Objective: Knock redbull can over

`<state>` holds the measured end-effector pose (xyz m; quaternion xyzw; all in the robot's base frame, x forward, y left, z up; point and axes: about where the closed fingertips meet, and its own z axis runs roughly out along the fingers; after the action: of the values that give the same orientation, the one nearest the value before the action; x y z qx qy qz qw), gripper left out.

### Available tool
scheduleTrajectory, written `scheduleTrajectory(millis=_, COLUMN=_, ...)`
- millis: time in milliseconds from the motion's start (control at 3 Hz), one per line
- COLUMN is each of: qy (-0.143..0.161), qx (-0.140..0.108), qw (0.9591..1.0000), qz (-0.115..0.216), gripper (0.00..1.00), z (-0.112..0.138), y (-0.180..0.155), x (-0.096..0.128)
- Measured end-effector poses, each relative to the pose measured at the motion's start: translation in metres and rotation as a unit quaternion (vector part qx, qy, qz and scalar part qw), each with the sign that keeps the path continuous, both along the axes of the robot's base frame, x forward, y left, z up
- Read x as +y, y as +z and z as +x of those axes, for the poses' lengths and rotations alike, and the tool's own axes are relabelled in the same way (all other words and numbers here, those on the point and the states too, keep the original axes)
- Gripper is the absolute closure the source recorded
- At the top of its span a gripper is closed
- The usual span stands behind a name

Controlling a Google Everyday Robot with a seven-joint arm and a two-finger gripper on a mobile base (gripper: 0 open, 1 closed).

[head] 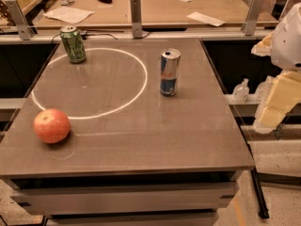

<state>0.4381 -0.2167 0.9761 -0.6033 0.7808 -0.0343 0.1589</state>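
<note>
The redbull can [169, 72] stands upright on the brown table [141, 140], right of the middle. It is slim, blue and silver, with a shiny top. My arm shows at the right edge of the view, beyond the table's right side. Its lower end, the gripper [270, 118], hangs off the table to the right of the can, well apart from it and touching nothing.
A wider green can [73, 44] stands at the table's back left, on a bright ring of light. A red apple [51, 125] lies at the front left. Behind the table is a desk with papers [69, 14] and upright posts [136, 17]. A plastic bottle [241, 91] sits off the right edge.
</note>
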Motion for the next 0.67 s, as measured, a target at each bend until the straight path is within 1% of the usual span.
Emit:
scheduleTrajectory(millis=333, qy=0.000, qx=-0.002, qw=1.0000, qz=0.001, gripper=0.00, z=0.0001, y=0.0009, x=0.0002)
scheduleTrajectory(millis=667, qy=-0.035, qx=0.008, qw=0.9980, qz=0.052, gripper=0.00, z=-0.0003, y=-0.0027, x=-0.0059)
